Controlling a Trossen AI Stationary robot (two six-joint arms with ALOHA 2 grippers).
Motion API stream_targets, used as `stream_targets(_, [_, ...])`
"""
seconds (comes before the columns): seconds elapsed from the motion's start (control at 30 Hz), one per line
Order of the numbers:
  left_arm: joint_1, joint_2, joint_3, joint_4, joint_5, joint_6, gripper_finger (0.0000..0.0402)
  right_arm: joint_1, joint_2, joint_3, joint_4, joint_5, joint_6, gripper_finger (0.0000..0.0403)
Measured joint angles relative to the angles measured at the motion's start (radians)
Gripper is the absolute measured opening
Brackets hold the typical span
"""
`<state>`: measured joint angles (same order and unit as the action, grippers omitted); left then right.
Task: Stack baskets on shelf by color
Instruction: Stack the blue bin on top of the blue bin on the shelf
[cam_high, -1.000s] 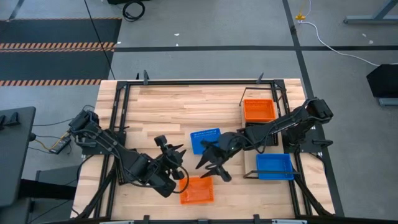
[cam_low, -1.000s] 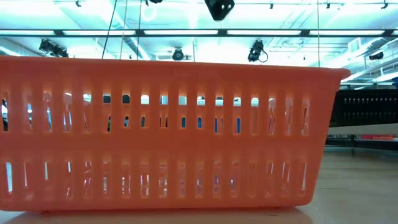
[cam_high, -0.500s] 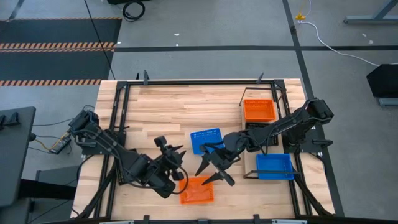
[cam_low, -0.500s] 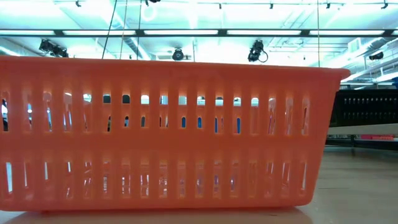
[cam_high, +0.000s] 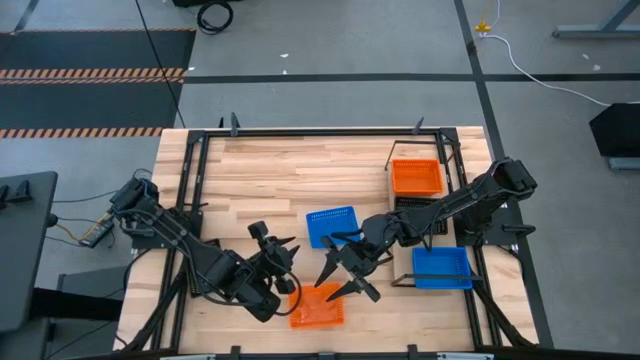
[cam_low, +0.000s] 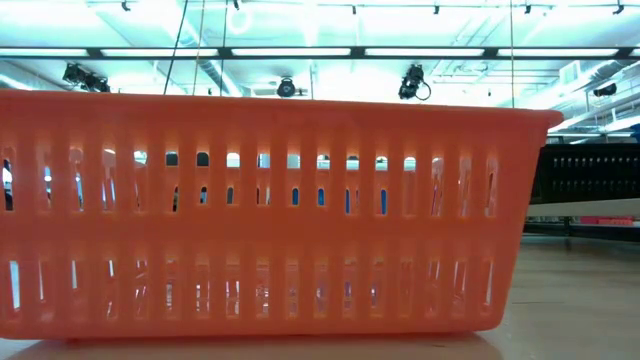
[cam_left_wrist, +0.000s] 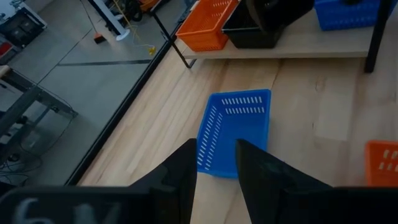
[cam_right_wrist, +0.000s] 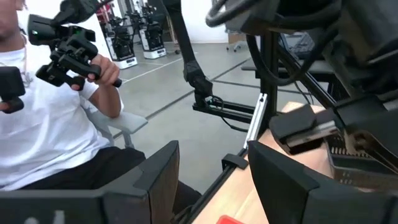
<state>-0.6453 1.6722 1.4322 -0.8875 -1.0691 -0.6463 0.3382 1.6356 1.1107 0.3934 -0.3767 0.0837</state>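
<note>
Hovering over the near part of the wooden table (cam_high: 260, 175), two dark robot arms meet above a loose orange basket (cam_high: 318, 306) that sits at the table's front edge. The right gripper (cam_high: 343, 273) hangs just above that basket's far rim with its two fingers partly open and holding nothing. The left gripper (cam_high: 283, 262) is high above the table, behind the basket's left end, fingers parted a little and also empty; its wrist camera looks past them to a loose blue basket (cam_left_wrist: 235, 132) lying on the table just behind the orange one. Along the table's right side stands the shelf (cam_high: 452, 225), a pale board in a thin black wire frame. It carries an orange basket (cam_high: 416, 177) at the far end, a black basket (cam_left_wrist: 256, 28) in the middle, largely hidden under the right arm, and a blue basket (cam_high: 441, 266) at the near end. The table-height camera is filled by the loose orange basket's slotted side. A seated person in a white shirt (cam_right_wrist: 43, 124), holding controller handles, shows beyond the table. The step in hand appears to be picking up the loose orange basket. The next move probably calls for lowering the right gripper over one wall, pinching it, lifting, and carrying it to the shelf's orange basket.
</note>
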Motion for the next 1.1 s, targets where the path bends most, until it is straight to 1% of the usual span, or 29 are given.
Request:
stream_targets(0.47, [0.0, 0.0, 0.0, 0.024, 0.0, 0.002, 0.0117, 0.003, 0.0, 0.0, 0.01, 0.007, 0.003, 0.0199])
stream_targets(0.53, [0.0, 0.0, 0.0, 0.024, 0.0, 0.002, 0.0117, 0.003, 0.0, 0.0, 0.01, 0.04, 0.003, 0.0199])
stream_targets(0.63, [0.0, 0.0, 0.0, 0.025, 0.001, 0.002, 0.0117, 0.003, 0.0, 0.0, 0.004, 0.13, 0.021, 0.0199])
stream_targets(0.7, [0.0, 0.0, 0.0, 0.026, 0.001, 0.002, 0.0117, 0.003, 0.0, 0.0, 0.002, 0.214, 0.028, 0.0199])
stream_targets(0.8, [0.0, 0.0, 0.0, 0.027, 0.001, 0.002, 0.0117, 0.003, 0.0, 0.0, -0.006, 0.367, 0.029, 0.0199])
stream_targets(0.87, [0.0, 0.0, 0.0, 0.032, 0.001, 0.002, 0.0117, 0.003, 0.0, 0.0, -0.022, 0.434, 0.029, 0.0199])
stream_targets(0.93, [0.0, 0.0, 0.0, 0.038, 0.001, 0.002, 0.0117, 0.002, 0.0, 0.0, -0.029, 0.464, 0.035, 0.0199])
stream_targets(1.1, [0.0, 0.0, 0.0, 0.051, 0.001, 0.002, 0.0117, 0.003, 0.0, 0.0, -0.036, 0.465, 0.052, 0.0199])
